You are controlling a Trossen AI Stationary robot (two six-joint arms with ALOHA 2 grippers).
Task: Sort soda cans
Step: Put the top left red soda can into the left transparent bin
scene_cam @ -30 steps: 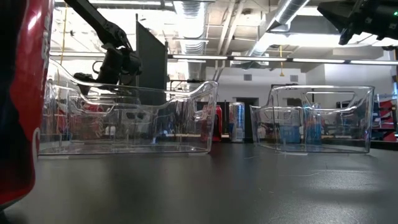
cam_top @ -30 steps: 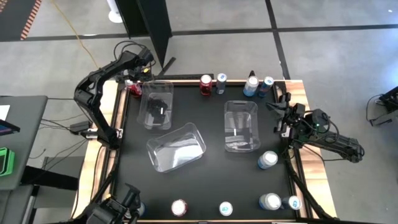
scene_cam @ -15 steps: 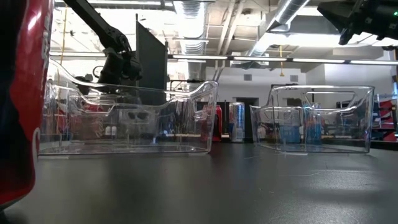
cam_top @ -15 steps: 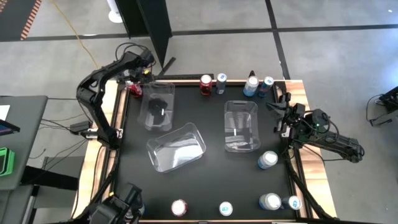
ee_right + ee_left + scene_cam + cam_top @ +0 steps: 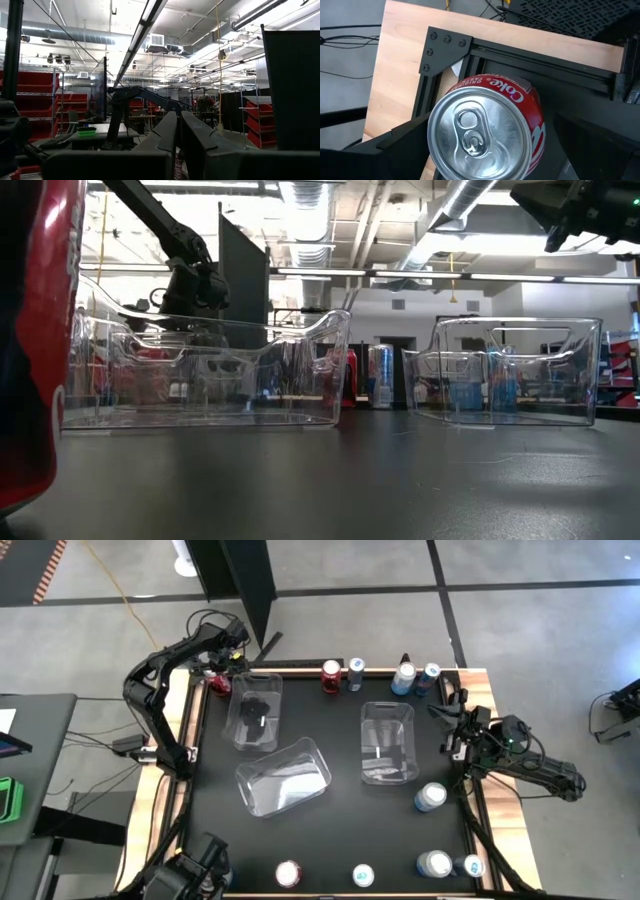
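A red soda can (image 5: 485, 135) stands upright at the table's far left corner (image 5: 217, 684), its silver top facing the left wrist camera. My left gripper (image 5: 492, 142) is open above it, one dark finger on each side of the can; I cannot tell whether either finger touches it. In the low view the left gripper (image 5: 200, 280) hangs behind the clear bins. My right gripper (image 5: 178, 135) is shut and empty, held above the table's right edge (image 5: 452, 726). More cans stand along the far edge (image 5: 331, 674) and the near edge (image 5: 363, 875).
Three clear plastic bins sit mid-table: one at far left (image 5: 254, 710), one tilted in the middle (image 5: 283, 776), one to the right (image 5: 388, 743). A silver-white can (image 5: 431, 797) stands near the right edge. A red can (image 5: 30, 330) looms close to the low camera.
My left gripper has come down a little, staying over the red can at the far left corner. The can and my right arm have kept still.
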